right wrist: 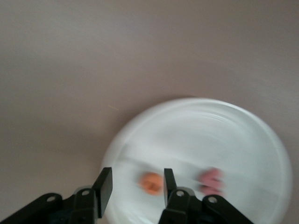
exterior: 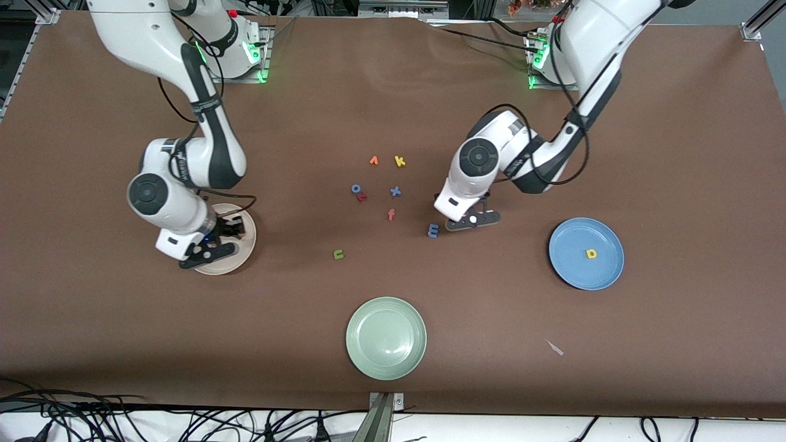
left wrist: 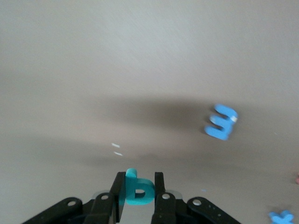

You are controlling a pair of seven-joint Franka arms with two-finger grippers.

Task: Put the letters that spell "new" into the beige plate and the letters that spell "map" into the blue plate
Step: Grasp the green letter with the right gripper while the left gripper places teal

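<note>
The left gripper (left wrist: 138,186) is low over the worktop (exterior: 675,153), just beside the blue "m" (exterior: 433,229) — its jaws pinch the teal "a" (left wrist: 137,191) between them. The "m" lies flat on the worktop, toward the middle. The yellow "p" (exterior: 591,253) lies in the blue plate (exterior: 568,261), which stands toward the left arm's end.

The right gripper (right wrist: 137,186) hangs over the beige plate (exterior: 245,252), toward the right arm's end; its jaws are spread apart and hold nothing. Under them the orange "e" (right wrist: 151,183) lies in the plate, and the salmon "w" (right wrist: 211,181) lies beside it, also in the plate. The green "n" (exterior: 338,253) is on the bare worktop, between the beige plate and the "m".

Other letters lie in a loose group in the middle — the "k" (exterior: 400,161), the "v" (exterior: 373,161), the "x" (exterior: 395,191) and the "f" (exterior: 391,214). The green plate (exterior: 362,362) stands nearest to the front camera.
</note>
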